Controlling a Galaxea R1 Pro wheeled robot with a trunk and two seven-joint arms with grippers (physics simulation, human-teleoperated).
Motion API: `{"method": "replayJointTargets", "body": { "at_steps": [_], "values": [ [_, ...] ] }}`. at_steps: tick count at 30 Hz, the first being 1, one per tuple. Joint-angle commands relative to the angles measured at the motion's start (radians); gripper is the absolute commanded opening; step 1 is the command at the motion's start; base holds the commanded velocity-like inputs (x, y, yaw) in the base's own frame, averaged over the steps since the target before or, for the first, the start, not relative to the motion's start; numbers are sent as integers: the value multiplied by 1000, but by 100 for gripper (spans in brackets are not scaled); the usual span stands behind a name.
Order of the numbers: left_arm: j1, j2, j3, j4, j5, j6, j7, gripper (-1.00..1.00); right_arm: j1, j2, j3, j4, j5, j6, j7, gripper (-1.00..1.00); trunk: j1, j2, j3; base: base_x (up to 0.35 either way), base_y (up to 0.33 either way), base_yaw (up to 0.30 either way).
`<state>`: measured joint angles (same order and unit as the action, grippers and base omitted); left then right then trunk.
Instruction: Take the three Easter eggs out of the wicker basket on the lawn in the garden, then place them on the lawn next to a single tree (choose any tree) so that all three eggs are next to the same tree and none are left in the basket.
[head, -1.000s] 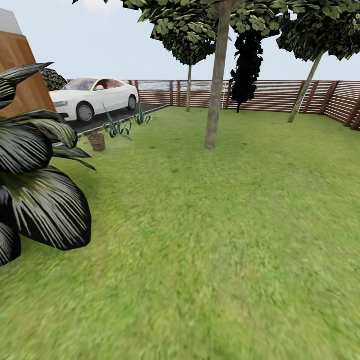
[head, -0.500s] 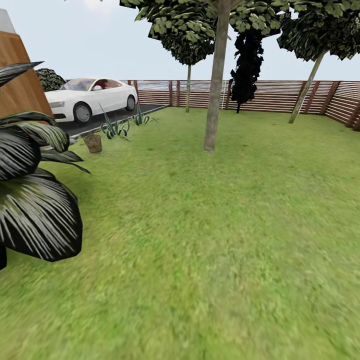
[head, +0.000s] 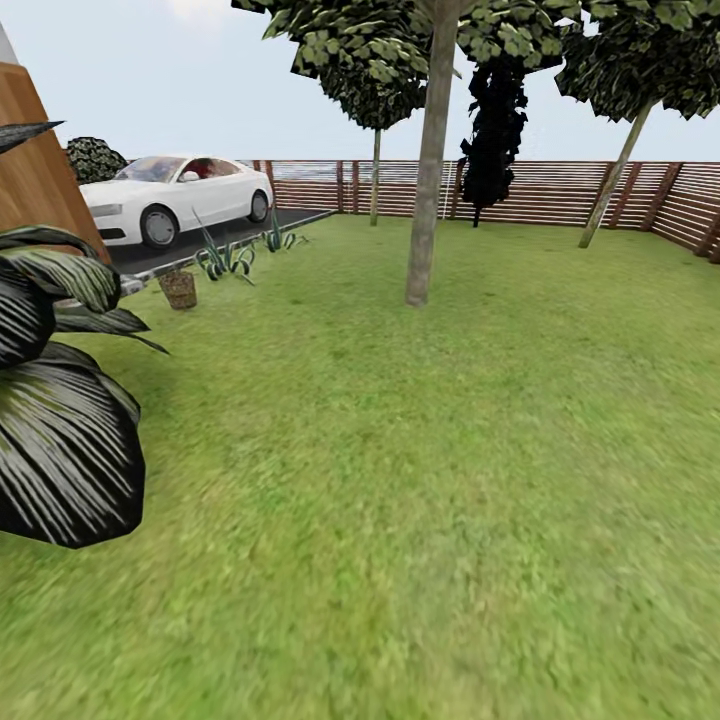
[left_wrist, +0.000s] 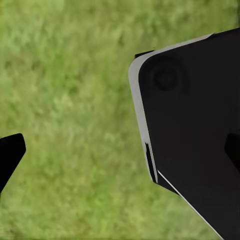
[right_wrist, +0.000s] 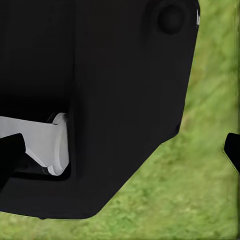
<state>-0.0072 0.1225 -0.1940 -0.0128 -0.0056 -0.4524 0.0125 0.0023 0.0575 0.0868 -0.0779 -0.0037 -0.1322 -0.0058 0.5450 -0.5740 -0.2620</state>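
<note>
Camera has rolled forward: dark plant (head: 60, 440) slid further left, basket (head: 178, 289) and tree (head: 425, 180) drifted slightly. Basket sits on lawn (head: 420, 480) near white car (head: 175, 195), well left of tree. Eggs too small to tell. Both claws' states: cannot tell.

A large black housing (right_wrist: 115, 90) of the robot covers most of the frame, with a round boss near one corner. A pale grey cylindrical part (right_wrist: 42, 142) sits in a recess of it. Mottled green lawn (right_wrist: 195, 185) lies beyond — blurred. Two dark fingertips (right_wrist: 232, 150) enter at opposite edges — well apart.
</note>
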Motion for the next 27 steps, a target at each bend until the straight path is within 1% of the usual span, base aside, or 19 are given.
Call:
{"method": "replayJointTargets", "body": {
  "at_steps": [1,27],
  "values": [
    [0,0,-4,1,-1,-3,1,100,0,0,7,-1,0,-1,-1,100,1,-1,-1,300,-129,0],
    [0,0,-4,1,-1,-4,1,100,1,-1,7,-1,0,-1,0,100,1,-1,-1,300,-129,0]
  ]
}}
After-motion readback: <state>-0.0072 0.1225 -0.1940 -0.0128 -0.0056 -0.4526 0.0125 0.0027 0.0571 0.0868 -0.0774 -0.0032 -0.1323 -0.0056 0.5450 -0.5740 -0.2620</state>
